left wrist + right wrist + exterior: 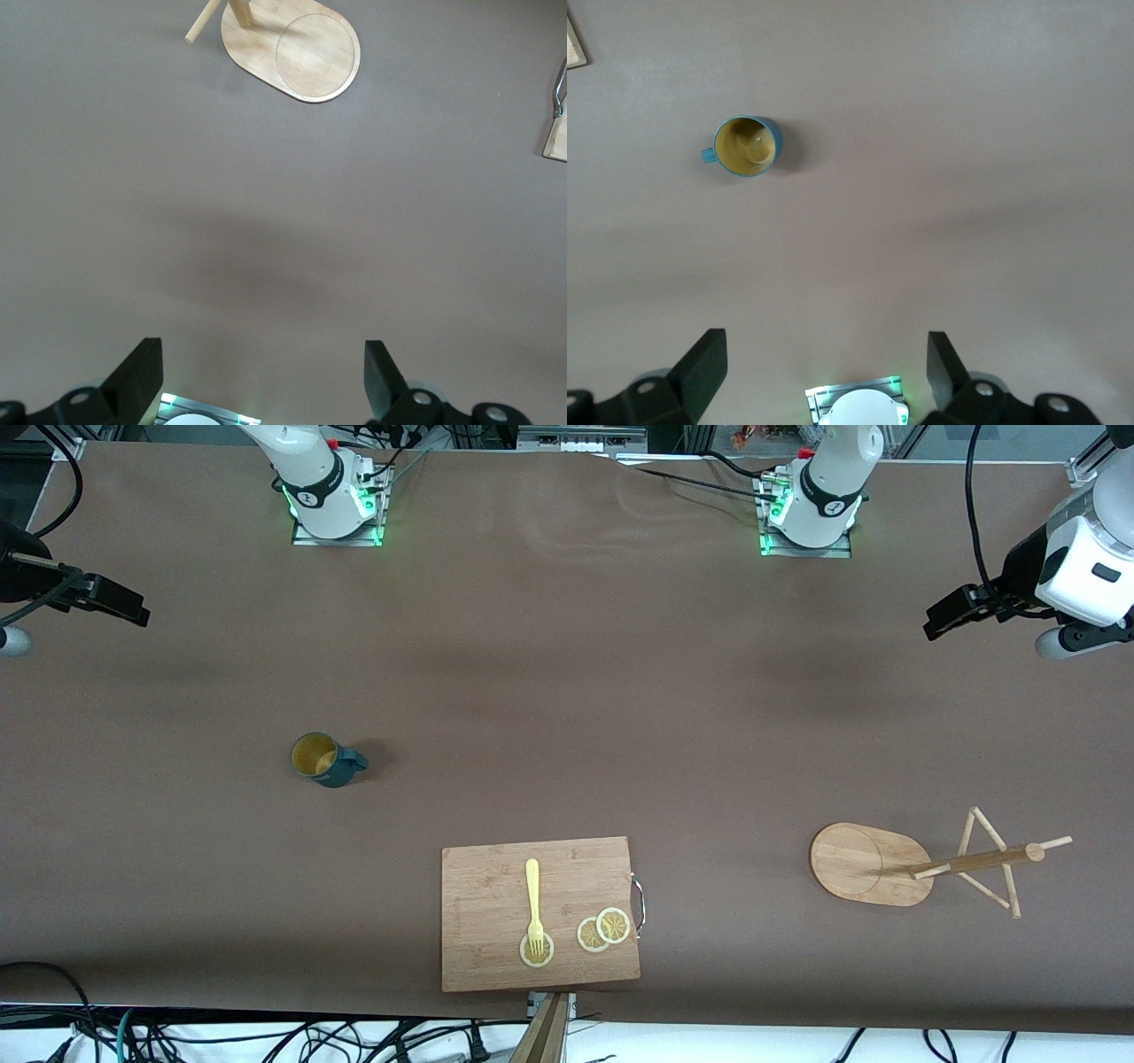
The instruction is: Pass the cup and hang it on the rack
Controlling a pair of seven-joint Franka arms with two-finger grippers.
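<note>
From the front camera, the cup (325, 759) stands upright on the brown bench (567, 673), toward the right arm's end, its mustard-yellow inside showing nothing in it and its handle pointing toward the left arm's end. The rack (921, 861) stands toward the left arm's end, on its flat oval base, with its pole and thin pegs fanning out over the bench. Between them, and nearer to the camera than the cup, lies a wooden cutting board (483, 921) with a small metal handle on the edge facing the rack. On the board lie a pale yellow fork (533, 903), its tines on one lemon slice (537, 950), and two more overlapping lemon slices (604, 929) beside it. The right hand (106, 600) hangs over the bench at the right arm's end and the left hand (961, 611) over the left arm's end; both wait well apart from the cup and rack.

In the left wrist view, the left hand (261, 376) has its fingers spread wide with nothing between them, over bare bench. The rack's oval base (297, 49) and one corner of the board (556, 137) show at the edges.

In the right wrist view, the right hand (824, 372) is likewise spread wide and holds nothing. The cup (747, 147) sits upright on the bench well apart from it, holding nothing.
</note>
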